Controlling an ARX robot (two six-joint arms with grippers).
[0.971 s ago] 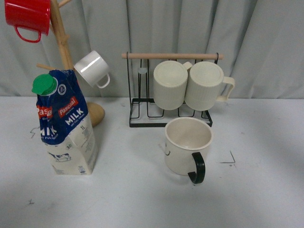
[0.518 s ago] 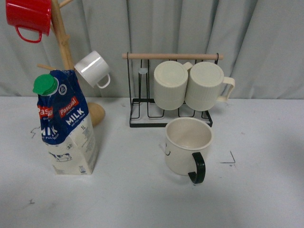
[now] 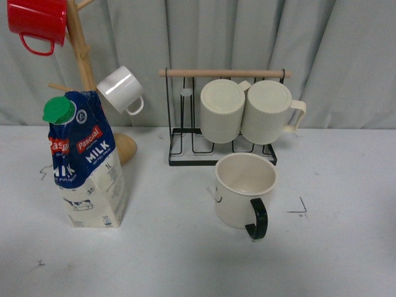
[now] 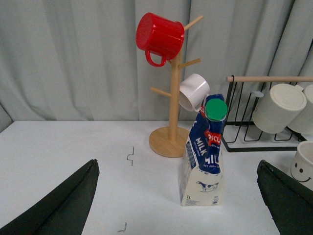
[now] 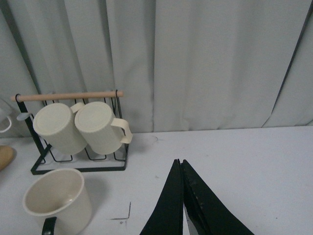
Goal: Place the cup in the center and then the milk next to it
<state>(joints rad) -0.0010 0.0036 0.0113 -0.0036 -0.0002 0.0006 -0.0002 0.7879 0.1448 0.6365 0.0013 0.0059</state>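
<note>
The cup (image 3: 241, 189), a wide cream mug with a black loop handle (image 3: 257, 219) turned toward me, stands upright just in front of the wire rack, left of a black corner mark (image 3: 300, 207). The milk (image 3: 86, 167) stands upright at the left with its green cap on. The center (image 3: 173, 223) is the pale tabletop between them. No arm shows in the front view. My left gripper (image 4: 177, 163) is open, its fingers wide on either side of the milk (image 4: 205, 161) and short of it. My right gripper (image 5: 179, 160) is shut on nothing, to the right of the cup (image 5: 58, 198).
A wooden mug tree (image 3: 80, 55) behind the milk carries a red mug (image 3: 37, 21) and a small white mug (image 3: 120, 90). A black wire rack (image 3: 185, 154) with two ribbed cream mugs (image 3: 223, 111) stands right behind the cup. A grey curtain closes the back.
</note>
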